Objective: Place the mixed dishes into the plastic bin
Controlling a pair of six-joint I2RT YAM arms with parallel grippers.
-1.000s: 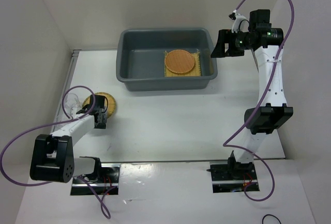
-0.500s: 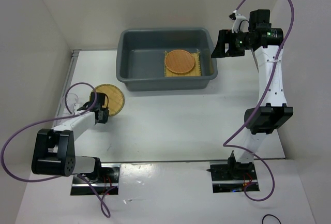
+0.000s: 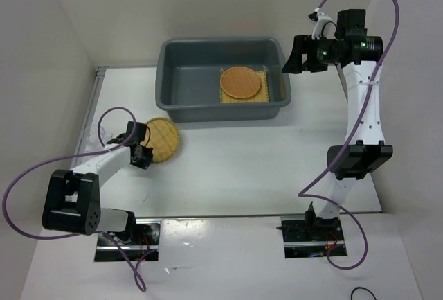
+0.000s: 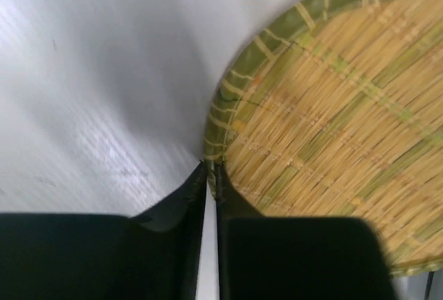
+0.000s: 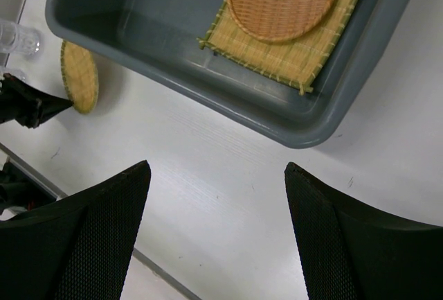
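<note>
Left gripper: clenched on the rim of 1 woven disc. My left wrist view shows both fingers pinched together on the green-edged rim at the disc's 7 o'clock. This disc sits outside the bin, near its 7 o'clock corner. I cannot tell whether it is clear of the counter.

Right gripper: released, jaws wide apart, grasping nothing. It hangs above the counter just off the bin's 3 o'clock side, camera looking down into the bin.

Bin contents: the square mat lies flat on the floor at the 3 o'clock end, with disc 2 resting on top of it.

At least 1 clear cup stands on the counter at 9 o'clock, beyond the held disc.
</note>
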